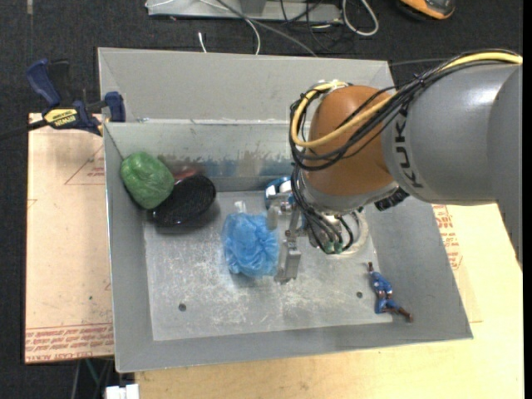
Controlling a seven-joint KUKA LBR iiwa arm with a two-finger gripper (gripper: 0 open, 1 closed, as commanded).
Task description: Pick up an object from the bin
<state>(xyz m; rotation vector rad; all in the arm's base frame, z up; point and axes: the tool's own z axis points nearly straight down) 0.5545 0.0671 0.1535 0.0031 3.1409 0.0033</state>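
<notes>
One thing lies within reach: a blue crumpled wad (249,246), touching the gripper (288,260) on the view's left, near the middle of the bin (249,318). You are, by my judgement, at the approach step, with no grasp confirmed. Whether the gripper is spread or pressed together cannot be told from this angle. The next move calls for centring the tip over the wad, since it stands beside it, not around it, then closing and raising. Farther left of the tip lie a black oval (184,202) and a green lump (146,179), touching each other. The arm (465,140) enters from the right, its orange cover (345,144) above the tip, wrist pointing down.
</notes>
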